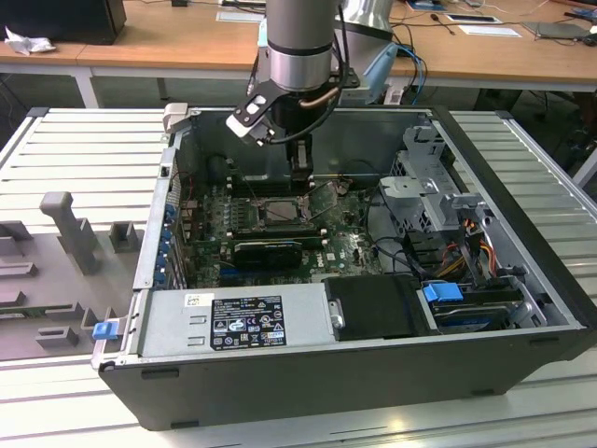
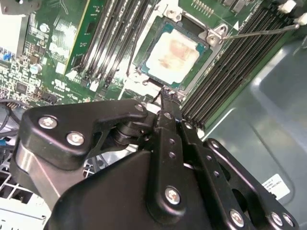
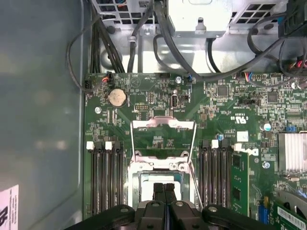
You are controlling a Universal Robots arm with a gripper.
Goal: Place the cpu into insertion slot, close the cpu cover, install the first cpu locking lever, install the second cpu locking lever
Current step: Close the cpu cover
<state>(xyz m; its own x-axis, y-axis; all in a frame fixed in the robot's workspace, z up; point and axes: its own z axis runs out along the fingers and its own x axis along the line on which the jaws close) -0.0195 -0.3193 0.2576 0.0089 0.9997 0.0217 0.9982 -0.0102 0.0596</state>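
Nearest in the exterior view, a grey power supply (image 1: 224, 322) with a white label, lying along the front wall of the open computer case (image 1: 373, 387). Beside it, toward the exterior view's right, a black box (image 1: 375, 306) and a tangle of cables (image 1: 466, 247) half hidden among metal drive cages. Behind these, the green motherboard (image 1: 347, 245), partly covered by a dark expansion card (image 1: 270, 250). Further in, the gripper (image 1: 300, 179) hanging straight down over the insertion slot (image 2: 191, 71), fingers (image 3: 158, 194) pressed flat together in both wrist views, nothing clamped between them. Under the tips, the cpu (image 2: 171, 53) lying flat and square in the slot, pale metal top blotchy, pins beneath covered. In the first wrist view, a good part of the chip hidden behind the fingers. Cannot tell whether the tips touch the chip or the slot's edge. Just past the slot, the cpu cover (image 3: 163, 123) swung open, away from the chip, with bare board visible through its cut-out. One thin lever (image 2: 261, 32) sticking out free across the black memory slots (image 2: 230, 67). Farthest back, wooden desks (image 1: 140, 42), and the upper arm (image 1: 298, 47) cut off by the picture's top edge.
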